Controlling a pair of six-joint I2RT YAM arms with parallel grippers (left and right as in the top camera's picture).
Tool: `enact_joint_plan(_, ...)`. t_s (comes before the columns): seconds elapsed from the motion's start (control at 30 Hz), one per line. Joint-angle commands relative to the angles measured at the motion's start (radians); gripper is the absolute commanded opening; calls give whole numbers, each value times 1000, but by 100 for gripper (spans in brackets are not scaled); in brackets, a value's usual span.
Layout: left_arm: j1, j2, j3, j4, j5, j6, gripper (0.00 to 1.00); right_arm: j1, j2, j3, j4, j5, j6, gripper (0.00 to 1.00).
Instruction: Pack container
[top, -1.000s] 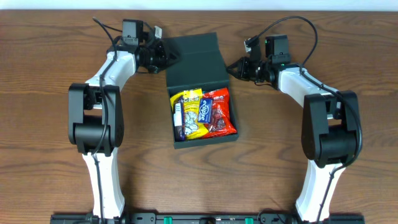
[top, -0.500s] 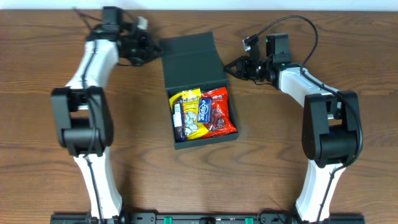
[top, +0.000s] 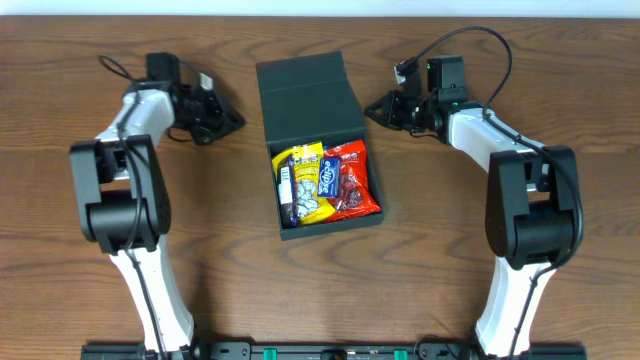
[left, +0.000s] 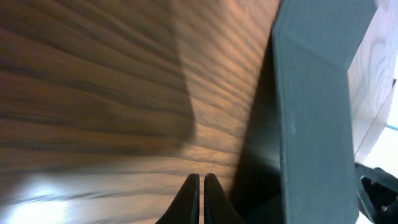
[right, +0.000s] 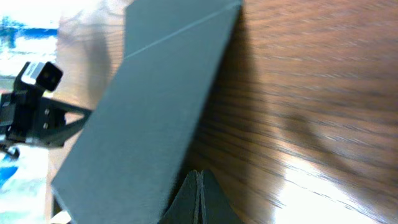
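Observation:
The dark teal container (top: 312, 222) stands open at the table's middle, its flap lid (top: 305, 95) raised behind it. Inside lie a yellow packet (top: 305, 160), a blue packet (top: 327, 180) and a red packet (top: 353, 180). My left gripper (top: 236, 123) is shut and empty, left of the lid and apart from it; the lid shows in the left wrist view (left: 311, 106) to the right of the fingertips (left: 201, 178). My right gripper (top: 370, 110) is shut and empty, its tip at the lid's right edge; the right wrist view shows the lid (right: 149, 112) just beside the fingertips (right: 198, 174).
The wooden table (top: 450, 280) spreads all round the container. Both arm bases stand at the front left and front right. The table's far edge runs just behind the lid.
My left arm has swung away to the left, off the lid's left edge. The lid stands about as before. My right arm has barely moved.

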Motion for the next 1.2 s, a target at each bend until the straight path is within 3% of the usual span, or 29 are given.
enact_joint_plan(0.0, -31, -21, -7, 26, 19, -30, 6, -3, 9, -1, -6, 50, 19, 1)
enact_joint_plan(0.43, -113, 32, -7, 135, 74, -113, 6, 1, 54, -1, -46, 48, 30, 1)
enact_joint_plan(0.73, -119, 32, -5, 189, 150, -123, 6, 22, 64, -1, 69, -123, 29, 1)
enact_joint_plan(0.93, -119, 32, 8, 187, 250, -64, 6, 4, 64, 0, 232, -328, 30, 1)
enact_joint_plan(1.17, -119, -2, 28, 186, 290, -10, 6, -12, 12, 2, 239, -344, 6, 2)
